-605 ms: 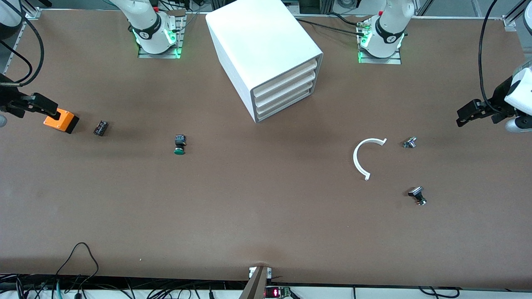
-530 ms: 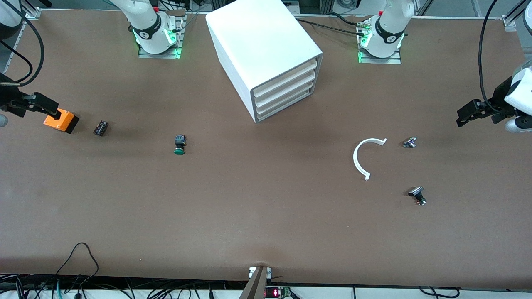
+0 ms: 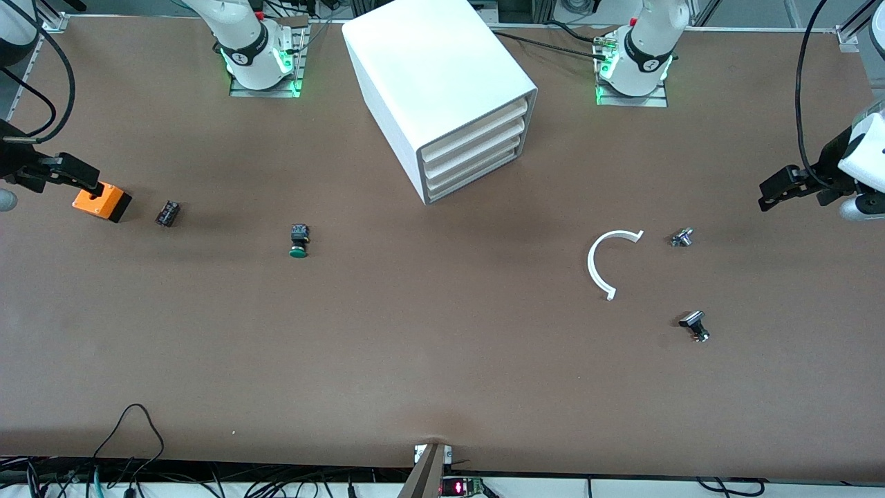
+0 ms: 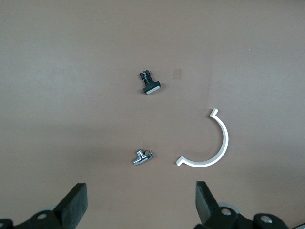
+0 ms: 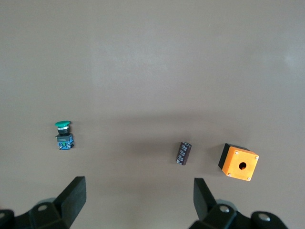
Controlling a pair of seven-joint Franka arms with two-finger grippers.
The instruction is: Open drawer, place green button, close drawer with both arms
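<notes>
Both arms are running off the front view's edges; the grippers, bases and parts of the links are showing. Left gripper (image 4: 138, 210) is hanging, fingers spread, over the table's left-arm end near a white arc (image 3: 603, 264). Right gripper (image 5: 138, 207), also spread and empty, is hovering by the orange box (image 3: 102, 201), hardly moved since earlier. Button (image 3: 298, 242) is lying on the table, well apart from the cabinet (image 3: 435, 83), nearer the camera. Drawer (image 3: 477, 176) is sitting closed.

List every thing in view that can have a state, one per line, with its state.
drawer: shut, lowest of four in the cabinet.
upper three drawers: shut.
button: lying on its side on the table, untouched.
left hand: open, empty, above the table's left-arm end.
right hand: open, empty, over the orange box.
</notes>
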